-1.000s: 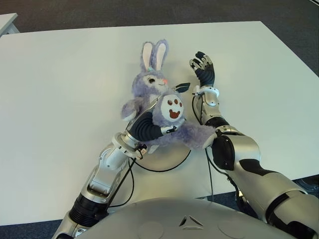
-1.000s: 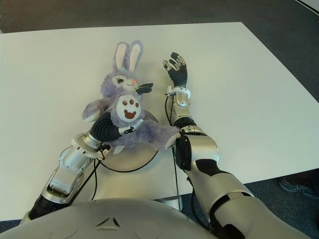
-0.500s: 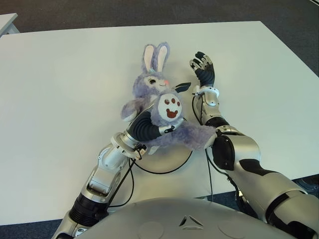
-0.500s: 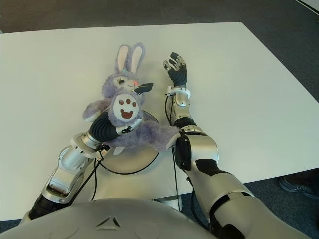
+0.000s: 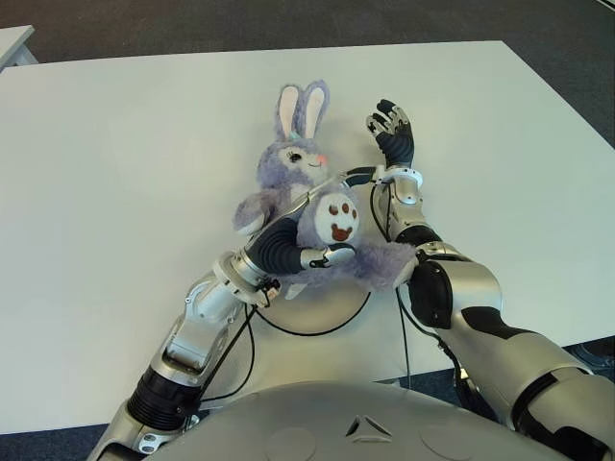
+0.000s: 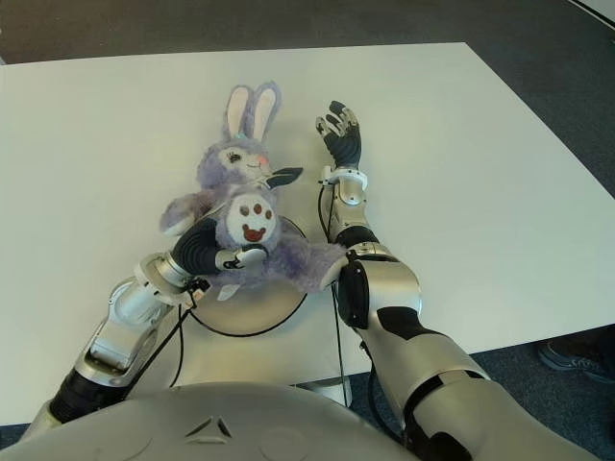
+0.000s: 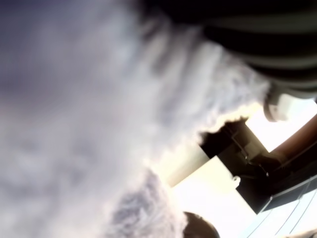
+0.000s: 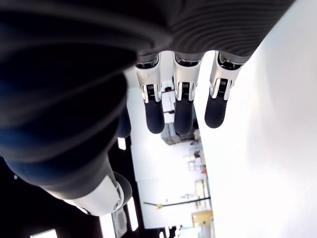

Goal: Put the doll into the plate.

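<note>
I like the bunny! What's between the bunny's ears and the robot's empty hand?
Only bare white table, in the left eye view. The right hand shows beside the purple bunny doll, fingers spread.

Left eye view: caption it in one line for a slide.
Left hand open around the purple bunny doll on the plate on the white table; open right hand beside it.

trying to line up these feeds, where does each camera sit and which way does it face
Left eye view: on the head, looking forward and down at the table; shows both arms, left hand open around the doll on the plate.
Right eye view: same head, slightly offset; same scene, right hand open beside the doll.
Left wrist view: on the left wrist, filled by purple fur.
Right wrist view: on the right wrist, looking along its relaxed, empty fingers.
Shared: both eye views show doll, plate and both hands.
</note>
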Controlling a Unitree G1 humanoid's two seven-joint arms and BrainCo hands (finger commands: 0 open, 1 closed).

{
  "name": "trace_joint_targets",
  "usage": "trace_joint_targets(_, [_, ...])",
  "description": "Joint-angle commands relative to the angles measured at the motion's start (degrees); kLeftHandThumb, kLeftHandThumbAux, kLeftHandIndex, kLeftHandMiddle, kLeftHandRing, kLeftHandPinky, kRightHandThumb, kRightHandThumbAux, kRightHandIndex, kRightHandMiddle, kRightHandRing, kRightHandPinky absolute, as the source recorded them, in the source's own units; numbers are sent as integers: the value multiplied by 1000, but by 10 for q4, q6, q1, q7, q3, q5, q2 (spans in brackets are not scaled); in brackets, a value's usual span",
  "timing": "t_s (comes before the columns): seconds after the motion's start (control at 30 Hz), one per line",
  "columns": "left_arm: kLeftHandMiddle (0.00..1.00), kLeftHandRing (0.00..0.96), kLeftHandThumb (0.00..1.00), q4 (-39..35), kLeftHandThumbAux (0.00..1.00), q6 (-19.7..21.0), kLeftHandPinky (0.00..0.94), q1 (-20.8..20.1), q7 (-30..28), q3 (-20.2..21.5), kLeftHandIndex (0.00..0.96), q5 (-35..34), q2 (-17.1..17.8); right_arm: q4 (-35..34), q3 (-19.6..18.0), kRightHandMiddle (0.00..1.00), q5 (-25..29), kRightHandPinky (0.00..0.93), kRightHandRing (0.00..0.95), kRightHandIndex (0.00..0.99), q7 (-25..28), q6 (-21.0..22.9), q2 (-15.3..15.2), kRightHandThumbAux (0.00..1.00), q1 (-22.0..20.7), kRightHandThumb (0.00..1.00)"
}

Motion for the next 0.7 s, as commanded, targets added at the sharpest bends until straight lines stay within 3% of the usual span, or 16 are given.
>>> trace_joint_targets(0.03, [0, 0, 213, 7, 255, 6, 0, -3, -19, 2, 0, 14, 16, 6, 1, 171, -1, 179, 152, 185, -2, 5, 4, 811, 11, 497])
trace_joint_targets(0.7, [0, 0, 243, 12, 176, 1, 0, -21, -33, 14, 0, -4, 24, 7, 7, 177, -6, 199, 168, 179, -5, 4, 1, 809, 11, 397])
